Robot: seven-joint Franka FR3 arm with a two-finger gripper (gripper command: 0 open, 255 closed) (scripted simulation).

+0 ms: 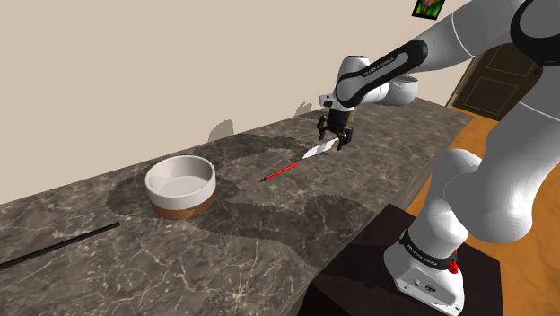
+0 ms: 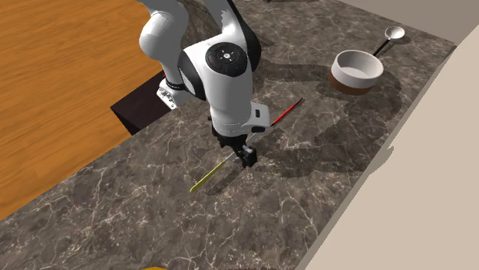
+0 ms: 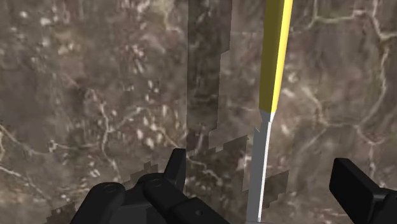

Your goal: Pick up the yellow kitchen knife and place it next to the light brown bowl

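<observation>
shoulder: my gripper (image 1: 335, 138) hovers low over the yellow knife (image 1: 314, 151); white, brown-based bowl (image 1: 182, 185) at 8 o'clock, well apart | second exterior: knife on counter, handle toward 8 o'clock from me, bowl at 2 o'clock | wrist: fingers (image 3: 177, 172) spread, blade between, untouched, off-centre; judgement: centre, descend, pinch by the handle.

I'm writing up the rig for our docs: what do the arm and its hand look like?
The arm has smooth, rounded white links with dark joints and a black band bearing small pale lettering on the forearm. A small red mark sits at its base. The hand is all black, with two blocky fingers.
</observation>
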